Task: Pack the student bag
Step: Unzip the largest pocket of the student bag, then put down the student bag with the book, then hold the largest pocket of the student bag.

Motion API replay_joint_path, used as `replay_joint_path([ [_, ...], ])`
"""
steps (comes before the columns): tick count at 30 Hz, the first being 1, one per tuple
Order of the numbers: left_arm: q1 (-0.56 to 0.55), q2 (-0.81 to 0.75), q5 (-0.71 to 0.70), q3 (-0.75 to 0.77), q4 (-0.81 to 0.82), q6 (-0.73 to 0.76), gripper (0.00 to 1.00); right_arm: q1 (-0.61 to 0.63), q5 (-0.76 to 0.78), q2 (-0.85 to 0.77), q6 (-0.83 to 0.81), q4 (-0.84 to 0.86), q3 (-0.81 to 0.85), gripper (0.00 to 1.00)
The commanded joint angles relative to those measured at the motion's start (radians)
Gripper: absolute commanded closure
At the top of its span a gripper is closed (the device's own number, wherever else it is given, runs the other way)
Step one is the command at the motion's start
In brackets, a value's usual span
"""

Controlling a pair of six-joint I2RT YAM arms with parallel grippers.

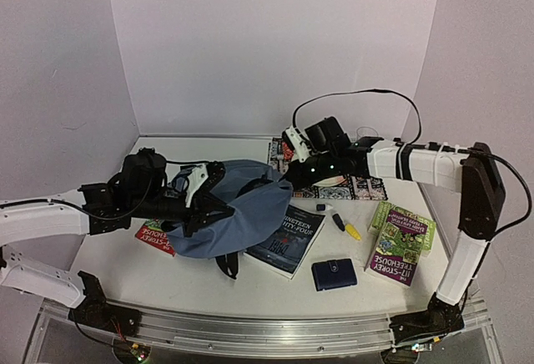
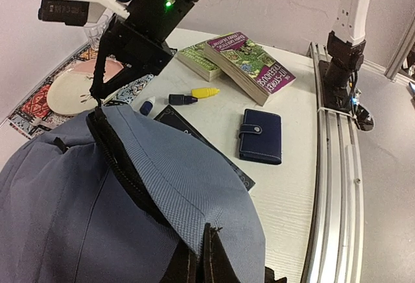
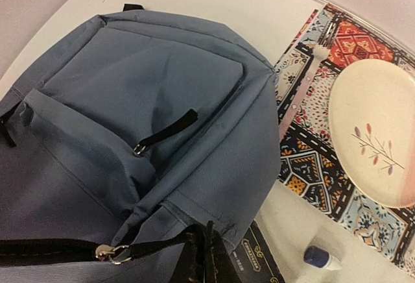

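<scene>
The student bag [image 1: 250, 209], a soft slate-blue backpack with black zip trim, lies slumped at the table's centre-left, partly over a dark book [image 1: 288, 243]. My left gripper [image 1: 207, 205] is at the bag's left side. In the left wrist view this gripper [image 2: 201, 254] is shut on a fold of the blue fabric beside the open black zip line [image 2: 120, 159]. My right gripper [image 1: 289, 176] is at the bag's far right edge. In the right wrist view it [image 3: 206, 250] is shut on the black zip pull strap [image 3: 155, 247], which runs to a metal slider [image 3: 107, 252].
A navy wallet [image 1: 334, 275] lies near the front. A green book and a purple book [image 1: 400, 243] sit at the right, with a yellow marker [image 1: 352, 231], a dark marker [image 1: 338, 220] and a small blue-capped bottle [image 1: 324, 207] nearby. A patterned mat [image 1: 355, 186] carries a plate [image 3: 376, 134]. A red book [image 1: 154, 235] lies under my left arm.
</scene>
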Motion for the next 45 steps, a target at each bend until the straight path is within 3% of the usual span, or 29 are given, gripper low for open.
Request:
replay_joint_path([
  [1,-0.007,-0.159,0.033,-0.022,-0.08,0.048,1.0,-0.08,0.09,0.105,-0.025,-0.013,0.076,1.0],
  [13,-0.007,-0.303,-0.04,-0.077,-0.091,0.011,1.0,-0.125,0.072,0.255,0.04,-0.027,0.179,1.0],
  [17,-0.007,-0.229,-0.071,-0.081,-0.056,-0.008,1.0,-0.122,-0.111,0.215,0.028,-0.027,0.196,1.0],
  [22,-0.007,-0.063,-0.136,-0.086,0.149,-0.128,0.93,-0.108,-0.234,0.142,0.055,-0.024,0.173,0.99],
  [27,-0.012,0.096,-0.165,-0.037,0.279,-0.217,0.86,-0.104,-0.247,0.042,0.107,-0.025,0.102,0.75],
  [30,-0.019,0.179,-0.159,0.006,0.296,-0.234,0.65,-0.098,-0.22,-0.025,0.151,-0.023,0.032,0.58],
  [33,-0.021,0.206,-0.192,0.029,0.296,-0.253,0.53,-0.094,-0.183,-0.084,0.206,-0.021,-0.058,0.44],
  [39,-0.021,0.21,-0.223,0.03,0.285,-0.28,0.36,-0.057,-0.192,-0.171,0.343,0.015,-0.219,0.34],
  [45,-0.035,0.245,-0.188,0.029,0.231,-0.271,0.3,0.061,-0.201,-0.125,0.482,0.025,-0.211,0.21],
])
